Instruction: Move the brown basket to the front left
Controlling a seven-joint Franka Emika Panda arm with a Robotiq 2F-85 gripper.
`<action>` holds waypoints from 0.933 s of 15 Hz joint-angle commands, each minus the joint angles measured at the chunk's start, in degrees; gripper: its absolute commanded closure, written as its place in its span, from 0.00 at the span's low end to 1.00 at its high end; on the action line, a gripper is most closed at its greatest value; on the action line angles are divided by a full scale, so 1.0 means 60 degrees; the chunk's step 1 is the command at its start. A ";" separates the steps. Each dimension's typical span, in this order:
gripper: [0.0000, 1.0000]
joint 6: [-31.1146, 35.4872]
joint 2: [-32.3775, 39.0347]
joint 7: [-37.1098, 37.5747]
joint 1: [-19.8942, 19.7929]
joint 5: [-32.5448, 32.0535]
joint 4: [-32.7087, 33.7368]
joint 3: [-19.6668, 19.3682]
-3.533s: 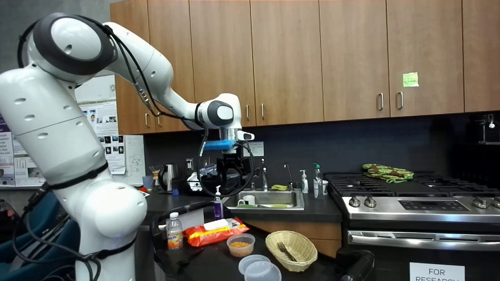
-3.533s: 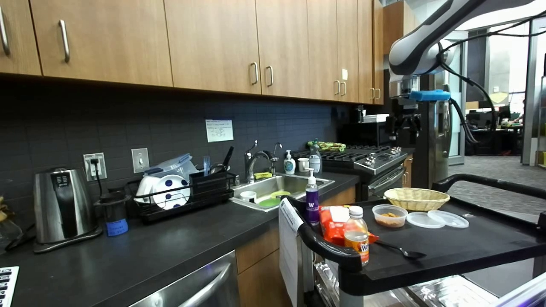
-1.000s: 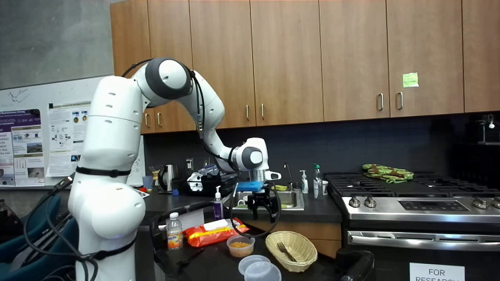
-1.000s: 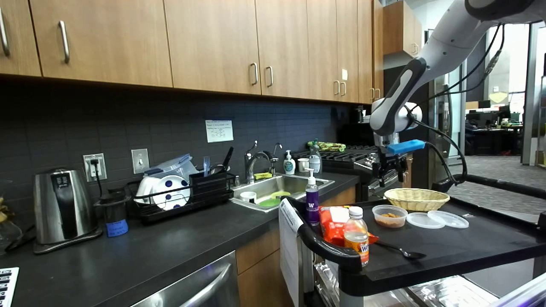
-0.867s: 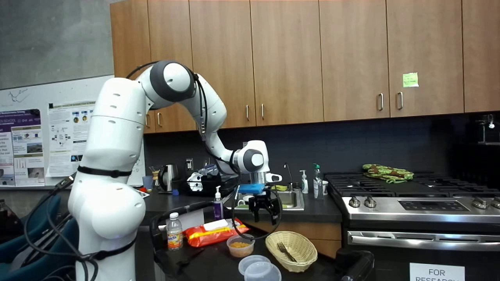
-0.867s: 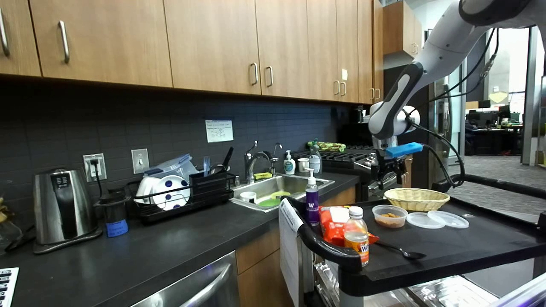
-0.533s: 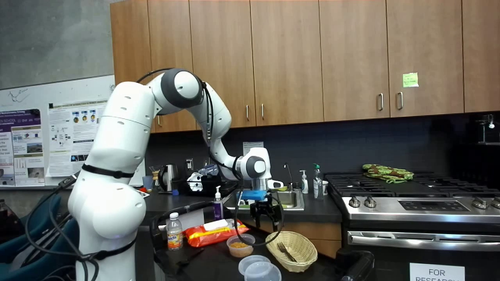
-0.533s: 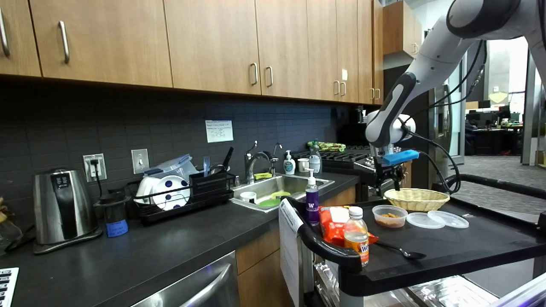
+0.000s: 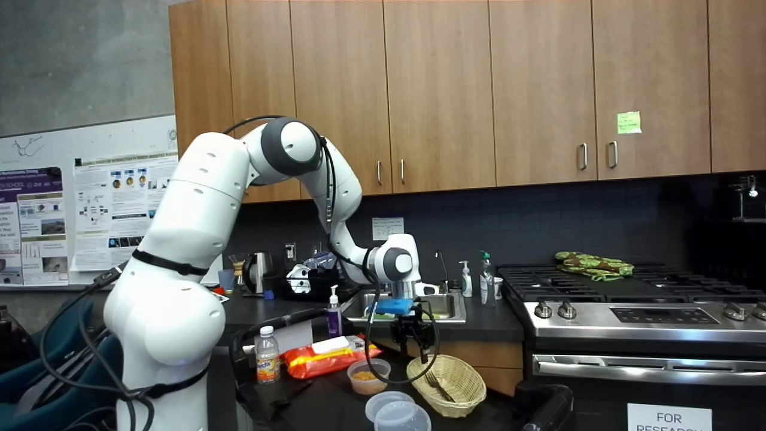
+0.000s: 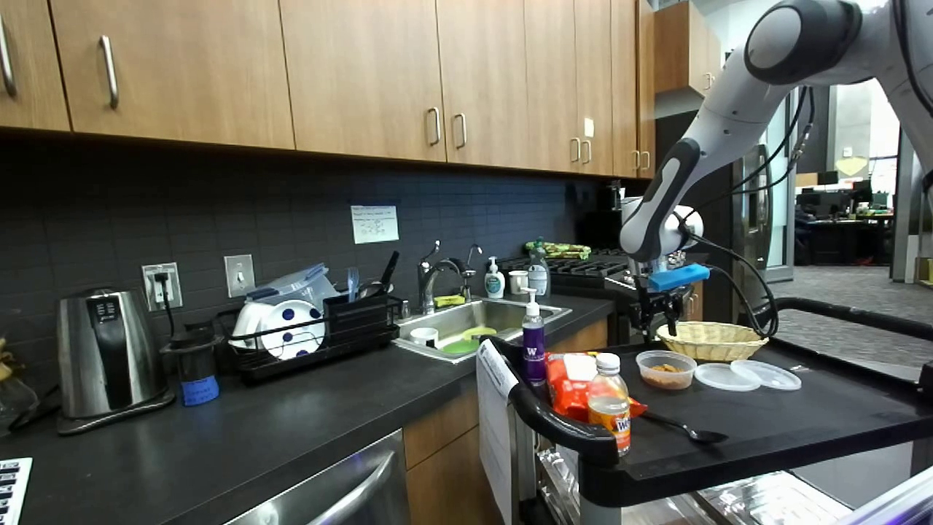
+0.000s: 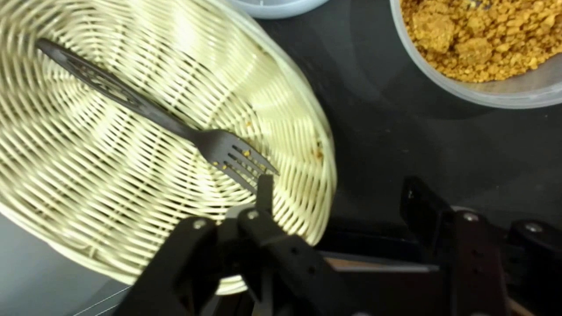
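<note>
Robot arm (image 9: 204,187) arched high and bent down over a black cart (image 10: 838,397), gripper (image 11: 336,193) pointing downward | Jaws spread wide | Brown basket (image 10: 713,346), a fork (image 11: 160,116) inside, sits on the cart just below, its rim between them in the wrist view; contact cannot be told

In an exterior view we read "FOR" and, partly cut off, "RESEARCH" on a white sign (image 9: 669,418) on the oven (image 9: 586,401), and "SCHOOL" on a purple-topped poster (image 9: 31,227). In an exterior view we find "W" on the purple pump bottle (image 10: 533,346) and "We" on the orange label (image 10: 612,426) of the clear bottle (image 10: 608,394).
</note>
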 commanded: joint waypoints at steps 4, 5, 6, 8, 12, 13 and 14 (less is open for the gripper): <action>0.81 0.0101 -0.0338 0.0858 0.0360 -0.0551 -0.0381 -0.0499; 0.87 0.0110 -0.0338 0.0931 0.0384 -0.0624 -0.0437 -0.0538; 0.94 0.0092 -0.0359 0.1022 0.0417 -0.0701 -0.0499 -0.0567; 1.00 0.0082 -0.0449 0.1201 0.0477 -0.0796 -0.0665 -0.0573; 0.97 -0.0048 -0.0953 0.1869 0.0815 -0.1465 -0.1109 -0.0708; 0.97 -0.0093 -0.1097 0.2161 0.0928 -0.1763 -0.1222 -0.0761; 0.97 -0.0165 -0.1277 0.2484 0.1042 -0.2068 -0.1341 -0.0815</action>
